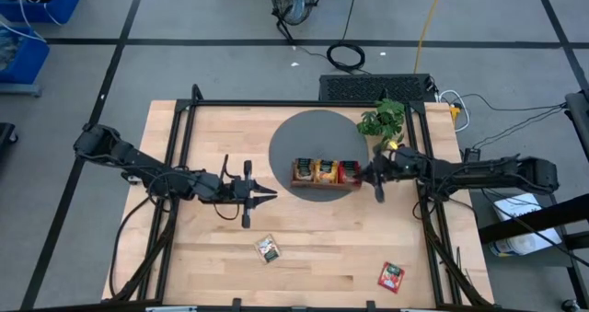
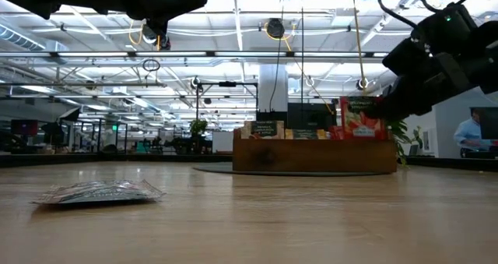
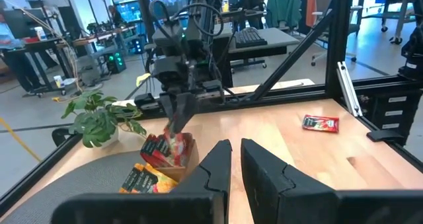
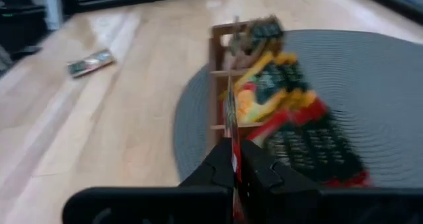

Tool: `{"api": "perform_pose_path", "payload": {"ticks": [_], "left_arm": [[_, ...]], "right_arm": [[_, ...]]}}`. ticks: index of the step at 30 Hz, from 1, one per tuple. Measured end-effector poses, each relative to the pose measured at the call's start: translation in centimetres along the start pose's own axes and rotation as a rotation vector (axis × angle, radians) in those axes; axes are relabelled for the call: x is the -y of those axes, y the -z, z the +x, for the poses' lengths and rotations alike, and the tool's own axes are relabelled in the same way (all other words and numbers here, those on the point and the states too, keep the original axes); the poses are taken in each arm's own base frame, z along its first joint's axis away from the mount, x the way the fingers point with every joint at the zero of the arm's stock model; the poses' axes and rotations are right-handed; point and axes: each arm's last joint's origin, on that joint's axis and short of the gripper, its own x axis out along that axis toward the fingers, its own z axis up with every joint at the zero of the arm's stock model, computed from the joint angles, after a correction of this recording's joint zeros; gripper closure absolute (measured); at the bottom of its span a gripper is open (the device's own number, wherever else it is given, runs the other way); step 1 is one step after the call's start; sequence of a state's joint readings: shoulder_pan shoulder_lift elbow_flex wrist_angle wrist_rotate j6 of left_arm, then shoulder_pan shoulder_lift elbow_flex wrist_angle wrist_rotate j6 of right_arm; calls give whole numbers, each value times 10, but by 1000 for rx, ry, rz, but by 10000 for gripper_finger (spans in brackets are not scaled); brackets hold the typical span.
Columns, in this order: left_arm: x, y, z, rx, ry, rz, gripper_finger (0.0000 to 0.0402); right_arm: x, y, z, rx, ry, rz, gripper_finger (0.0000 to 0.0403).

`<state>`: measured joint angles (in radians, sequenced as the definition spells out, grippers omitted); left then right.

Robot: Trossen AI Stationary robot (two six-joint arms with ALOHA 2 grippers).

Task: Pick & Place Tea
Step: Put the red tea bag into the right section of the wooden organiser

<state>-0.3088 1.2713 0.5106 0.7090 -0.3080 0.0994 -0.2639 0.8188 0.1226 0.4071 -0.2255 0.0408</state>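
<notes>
Tea sachets lie apart on the bench [image 1: 212, 275]: nearest the front edge a red sachet [image 1: 391, 276] and a pale sachet [image 1: 268, 248]. Farther back, the left gripper [image 1: 267, 193] hovers, fingers nearly closed and holding nothing. Beyond, the wooden tray [image 1: 326, 185] on the grey round mat [image 1: 308, 132] holds more sachets; the right gripper [image 1: 372, 175] pinches a red tea sachet [image 4: 234, 128] over the tray's red end. A plant [image 1: 384, 121] stands behind.

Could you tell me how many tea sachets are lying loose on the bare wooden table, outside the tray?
2: a pale sachet near the table's front middle and a red sachet near its front right corner. Others stand in the tray.
</notes>
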Motion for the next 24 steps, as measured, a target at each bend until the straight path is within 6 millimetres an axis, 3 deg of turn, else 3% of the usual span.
{"api": "perform_pose_path", "payload": {"ticks": [8,24], "left_arm": [[0,0,0,3,-1,24,360],[-10,1,3,-6,-40,13,360]], "right_arm": [[0,2,0,-21,-35,18,403],[5,11,7,-97,77,36,395]]}}
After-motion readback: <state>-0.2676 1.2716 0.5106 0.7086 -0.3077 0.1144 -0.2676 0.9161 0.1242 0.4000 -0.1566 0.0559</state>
